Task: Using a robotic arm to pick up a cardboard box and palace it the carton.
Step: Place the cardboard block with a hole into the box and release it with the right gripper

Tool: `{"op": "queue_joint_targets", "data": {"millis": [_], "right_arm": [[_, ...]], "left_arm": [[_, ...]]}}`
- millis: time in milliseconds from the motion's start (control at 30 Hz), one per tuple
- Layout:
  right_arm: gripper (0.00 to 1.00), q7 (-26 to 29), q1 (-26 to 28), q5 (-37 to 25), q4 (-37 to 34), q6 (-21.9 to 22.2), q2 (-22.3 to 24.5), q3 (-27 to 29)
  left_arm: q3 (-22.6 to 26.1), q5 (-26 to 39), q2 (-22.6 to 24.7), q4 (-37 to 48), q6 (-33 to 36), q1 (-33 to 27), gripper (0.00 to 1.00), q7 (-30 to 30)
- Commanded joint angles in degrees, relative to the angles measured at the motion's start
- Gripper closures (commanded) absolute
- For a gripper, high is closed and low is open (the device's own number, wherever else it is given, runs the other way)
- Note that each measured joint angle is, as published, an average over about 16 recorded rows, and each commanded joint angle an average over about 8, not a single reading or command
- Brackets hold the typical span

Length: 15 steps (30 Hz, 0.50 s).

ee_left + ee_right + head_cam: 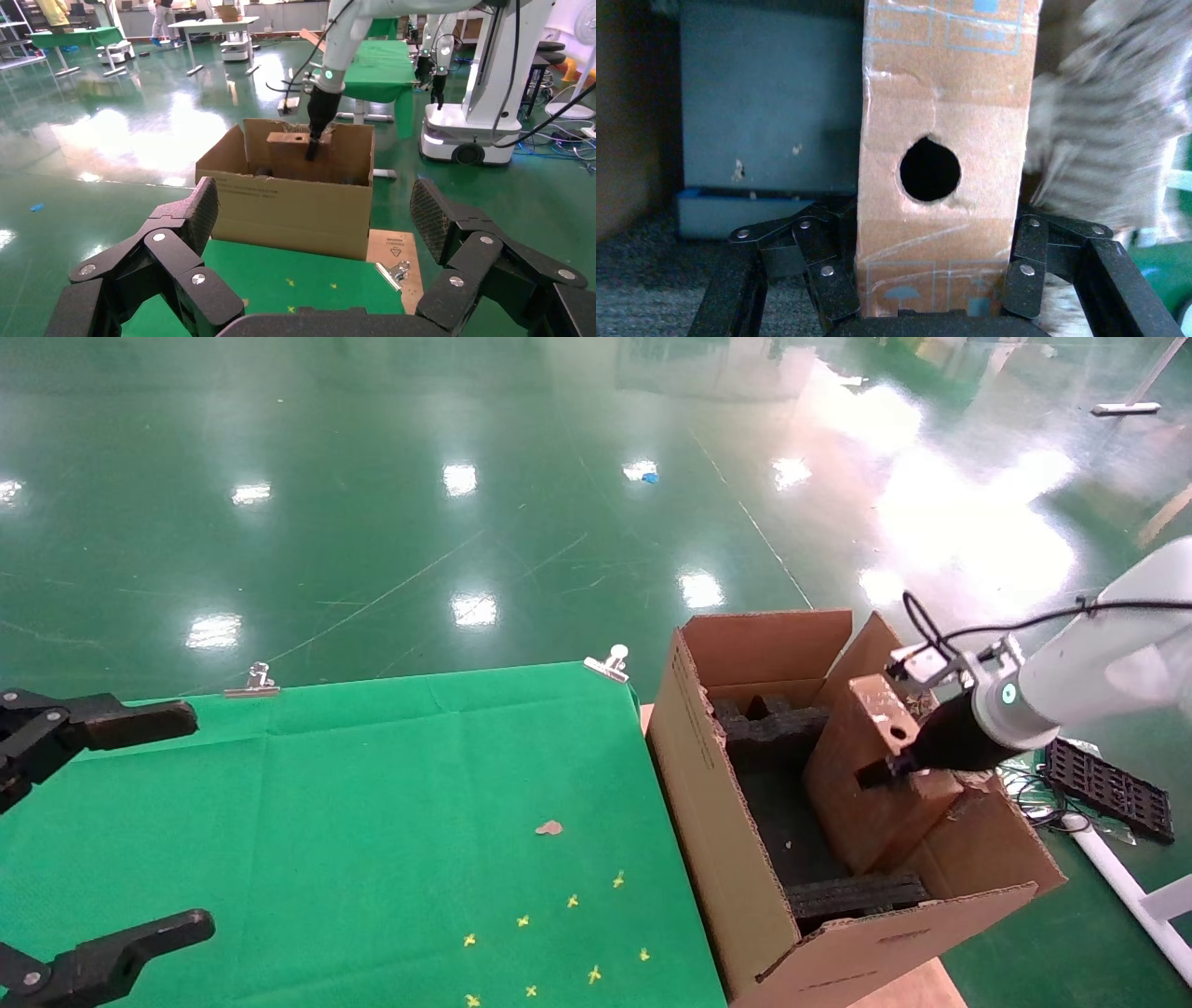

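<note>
While pincer-gripped point(926, 302), cardboard box point(871, 775) seemingly inside carton point(717, 822).

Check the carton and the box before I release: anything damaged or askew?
Yes. The carton has a ragged, torn near-left wall edge. The cardboard box, clamped in the right gripper, stands tilted inside it and has a round hole punched in its narrow face.

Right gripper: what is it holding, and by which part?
The right gripper clamps the cardboard box across its narrow top edge, inside the carton.
</note>
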Motion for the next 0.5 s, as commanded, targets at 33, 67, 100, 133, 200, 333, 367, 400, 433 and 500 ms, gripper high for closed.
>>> {"op": "queue_joint_targets", "data": {"millis": [33, 67, 100, 133, 200, 333, 367, 400, 433, 500], "right_arm": [[1.0, 0.0, -1.2, 0.3, 0.2, 0.6, 0.1, 0.2], [1.0, 0.0, -1.7, 0.5, 0.1, 0.8, 0.1, 0.3], [1.0, 0.0, -2.3, 0.8, 0.1, 1.0, 0.2, 0.5], [1.0, 0.0, -2.8, 1.1, 0.1, 1.2, 0.2, 0.7], [1.0, -0.1, -3.7, 1.7, 0.0, 1.5, 0.3, 1.0], [0.81, -0.3, -4.9, 2.7, -0.3, 1.0, 0.4, 1.7], [0.68, -0.5, -5.0, 2.9, -0.4, 0.8, 0.4, 1.8], [0.56, -0.6, -5.1, 3.0, -0.5, 0.6, 0.4, 1.9], [0.43, -0.7, -5.1, 3.1, -0.7, 0.3, 0.4, 2.0], [0.18, -0.9, -5.1, 3.2, -1.0, -0.2, 0.3, 2.0]], "left_arm": [[0.0, 0.0, 0.0, 0.0, 0.0, 0.0, 0.0, 0.0], [0.0, 0.0, 0.0, 0.0, 0.0, 0.0, 0.0, 0.0], [0.0, 0.0, 0.0, 0.0, 0.0, 0.0, 0.0, 0.0], [0.0, 0.0, 0.0, 0.0, 0.0, 0.0, 0.0, 0.0], [0.0, 0.0, 0.0, 0.0, 0.0, 0.0, 0.0, 0.0], [0.0, 0.0, 0.0, 0.0, 0.0, 0.0, 0.0, 0.0], [0.0, 0.0, 0.0, 0.0, 0.0, 0.0, 0.0, 0.0], [0.0, 0.0, 0.0, 0.0, 0.0, 0.0, 0.0, 0.0], [0.0, 0.0, 0.0, 0.0, 0.0, 0.0, 0.0, 0.0], [0.0, 0.0, 0.0, 0.0, 0.0, 0.0, 0.0, 0.0]]}}
